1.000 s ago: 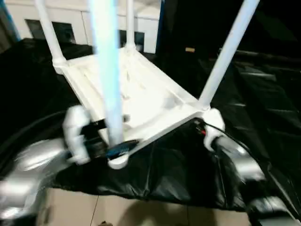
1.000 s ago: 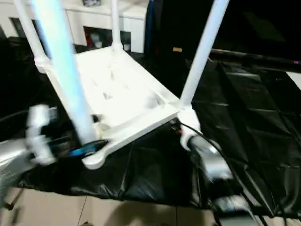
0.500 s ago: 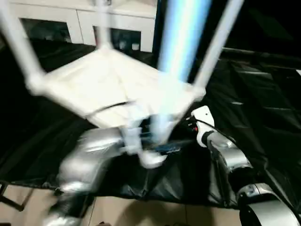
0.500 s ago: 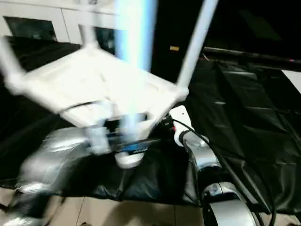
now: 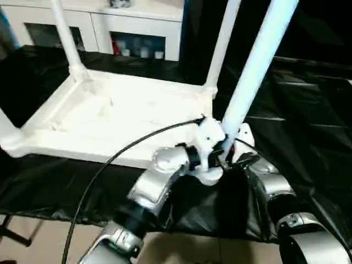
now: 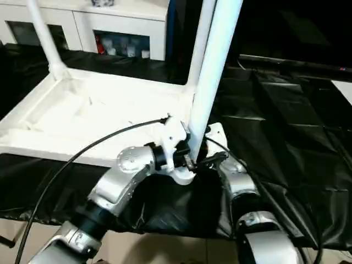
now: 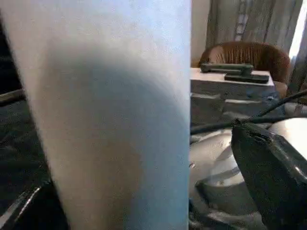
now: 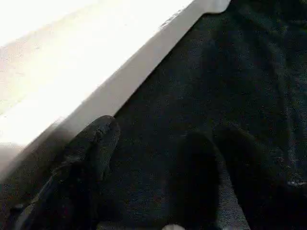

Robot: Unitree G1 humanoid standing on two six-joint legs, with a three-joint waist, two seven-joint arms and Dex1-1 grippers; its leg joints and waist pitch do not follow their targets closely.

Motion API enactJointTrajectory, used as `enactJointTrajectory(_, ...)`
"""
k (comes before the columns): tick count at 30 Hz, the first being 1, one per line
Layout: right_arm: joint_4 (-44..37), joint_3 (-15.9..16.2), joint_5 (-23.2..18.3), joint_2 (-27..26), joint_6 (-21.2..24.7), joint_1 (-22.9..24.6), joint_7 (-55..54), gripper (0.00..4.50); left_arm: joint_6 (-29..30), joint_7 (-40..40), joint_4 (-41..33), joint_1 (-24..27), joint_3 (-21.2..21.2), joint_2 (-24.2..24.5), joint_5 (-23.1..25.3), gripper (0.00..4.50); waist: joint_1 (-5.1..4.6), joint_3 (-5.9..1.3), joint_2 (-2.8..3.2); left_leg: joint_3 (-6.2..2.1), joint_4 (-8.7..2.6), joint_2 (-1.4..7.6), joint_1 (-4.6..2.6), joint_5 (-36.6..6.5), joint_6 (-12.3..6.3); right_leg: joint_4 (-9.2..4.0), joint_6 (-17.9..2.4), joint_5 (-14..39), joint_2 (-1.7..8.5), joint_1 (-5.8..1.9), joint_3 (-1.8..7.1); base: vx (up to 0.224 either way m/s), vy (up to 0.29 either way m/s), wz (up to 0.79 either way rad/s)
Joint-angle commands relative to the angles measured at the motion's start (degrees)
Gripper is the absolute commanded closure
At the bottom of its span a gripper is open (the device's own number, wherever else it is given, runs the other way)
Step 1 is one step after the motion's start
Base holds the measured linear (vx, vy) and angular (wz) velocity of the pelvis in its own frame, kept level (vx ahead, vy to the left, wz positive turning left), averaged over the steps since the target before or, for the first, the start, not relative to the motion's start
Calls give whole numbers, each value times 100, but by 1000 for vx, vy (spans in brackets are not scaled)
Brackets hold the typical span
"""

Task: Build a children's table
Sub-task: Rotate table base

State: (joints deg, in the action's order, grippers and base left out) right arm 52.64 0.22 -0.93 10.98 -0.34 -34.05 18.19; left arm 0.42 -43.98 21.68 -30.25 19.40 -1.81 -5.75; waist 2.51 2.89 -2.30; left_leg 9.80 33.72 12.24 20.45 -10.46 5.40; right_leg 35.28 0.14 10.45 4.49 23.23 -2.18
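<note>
A white plastic table top (image 5: 110, 118) lies upside down on a black sheet (image 5: 308, 126), its ribbed underside facing up, with white legs rising from its corner sockets. The two far legs (image 5: 66, 38) run past the upper edge, so their ends are cut off; at the near left corner only a stub of leg (image 5: 6, 132) shows at the picture's edge. The nearest leg (image 5: 256, 66) stands at the near right corner. The left gripper (image 5: 223, 151) reaches across to that leg's base, and its black fingers appear to stand open around the leg just above the socket, though the contact is partly hidden by the white wrist housing. In the left wrist view the leg (image 7: 110, 115) is pressed close against the camera. The right gripper (image 8: 144, 163) rests just beside the table top's rim (image 8: 124, 81), its fingers spread apart over the sheet. A white cabinet (image 5: 132, 27) stands behind.
</note>
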Motion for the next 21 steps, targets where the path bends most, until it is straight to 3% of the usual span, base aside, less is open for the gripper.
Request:
enactJointTrajectory(1, -199, -188, -153, 293, -69, 25, 344, 79, -97, -477, 20, -67, -181, 336, -149, 4, 61, -401, 5, 57, -329, 10, -1, -1098, -306, -363, -1428, 450, 216, -358, 149, 0, 0, 0)
enactJointTrajectory(2, -307, -191, -171, 368, -85, 82, 488, 79, -69, -670, 9, -55, -208, 451, -224, 4, 67, -397, -31, 68, -328, 9, 0, -1099, -334, -369, -1418, 482, 211, -358, 152, 0, 0, 0)
enactJointTrajectory(4, -388, -190, -183, 423, -97, 124, 596, 79, -43, -812, 0, -47, -223, 536, -279, 4, 90, -397, 9, 63, -328, 17, -4, -1020, -338, -347, -1413, 441, 216, -351, 154, 0, 0, 0)
enactJointTrajectory(9, -1499, 69, -264, 1123, 13, 783, 1858, 79, 36, -1937, 387, -139, -76, 1415, -217, 4, 158, -392, 8, 69, -327, 23, -24, -867, -468, -323, -1420, 204, 197, -343, 157, 0, 0, 0)
enactJointTrajectory(13, -1938, 150, -331, 1402, -22, 1047, 2240, 79, -209, -2014, 783, -312, 41, 1595, 31, 38, 187, -372, 8, 68, -345, 25, -43, -1071, -407, -377, -1370, 532, 205, -328, 154, 0, 0, 0)
enactJointTrajectory(15, -2606, 158, -631, 1809, 162, 1421, 2926, 79, -541, -2047, 1364, -623, 158, 1707, 326, 38, 249, -356, 13, 63, -360, 45, -75, -1321, -357, -410, -1270, 838, 222, -315, 169, 0, 0, 0)
enactJointTrajectory(17, -2878, 154, -753, 1966, 287, 1563, 3175, 51, -709, -1991, 1622, -785, 187, 1719, 457, 72, 259, -355, 6, 50, -370, 39, -44, -1341, -344, -424, -1218, 873, 227, -336, 168, 0, 0, 0)
enactJointTrajectory(19, -3046, 140, -812, 2037, 378, 1647, 3304, 41, -773, -1981, 1746, -874, 193, 1720, 523, 78, 269, -363, 18, 48, -368, 43, -46, -1298, -322, -417, -1253, 848, 241, -335, 167, 0, 0, 0)
enactJointTrajectory(20, -3707, 120, -1046, 2324, 766, 1995, 3748, 28, -884, -2184, 2084, -1163, 239, 1736, 591, 80, 278, -362, -10, 52, -360, 24, -31, -1271, -344, -431, -1224, 856, 225, -357, 165, 0, 0, 0)
enactJointTrajectory(21, -3745, 123, -1057, 2343, 788, 2018, 3773, 15, -886, -2208, 2103, -1182, 242, 1736, 589, 94, 294, -367, 18, 40, -361, 39, -32, -1231, -374, -416, -1237, 777, 242, -359, 172, 0, 0, 0)
